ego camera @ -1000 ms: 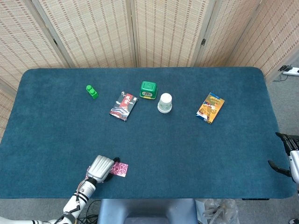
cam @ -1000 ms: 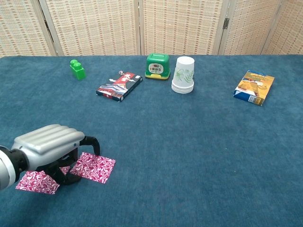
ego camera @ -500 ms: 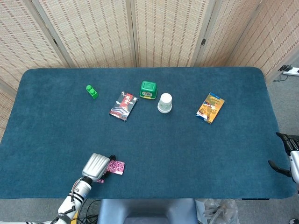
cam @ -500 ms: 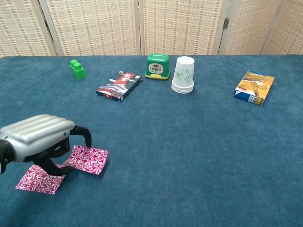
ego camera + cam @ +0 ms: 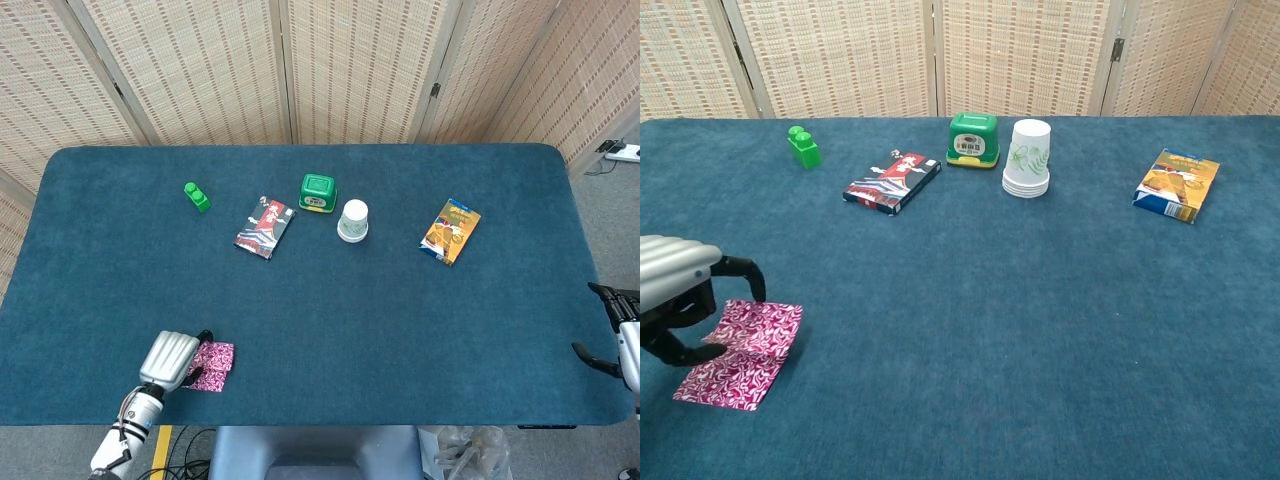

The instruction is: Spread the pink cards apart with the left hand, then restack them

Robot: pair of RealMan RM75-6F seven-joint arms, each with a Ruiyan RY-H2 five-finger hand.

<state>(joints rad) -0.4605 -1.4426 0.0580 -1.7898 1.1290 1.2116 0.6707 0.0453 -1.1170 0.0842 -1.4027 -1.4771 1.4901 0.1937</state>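
Two pink patterned cards (image 5: 748,345) overlap near the table's front left corner; the head view shows them as one small pink patch, the cards (image 5: 213,356). The upper card (image 5: 768,320) partly covers the lower card (image 5: 722,378). My left hand (image 5: 678,290) curls over the upper card's left edge, with fingertips above it and the thumb against its edge, gripping it. In the head view the left hand (image 5: 167,357) sits just left of the cards. My right hand (image 5: 612,345) hangs off the table's right edge, fingers apart and empty.
A green block (image 5: 803,146), a red-and-black card box (image 5: 892,181), a green container (image 5: 973,139), stacked paper cups (image 5: 1028,159) and an orange-blue packet (image 5: 1178,184) line the far half of the blue table (image 5: 1040,330).
My left hand has moved left along the front edge, carrying the upper pink card with it. That card now overlaps the other one instead of lying to its right.
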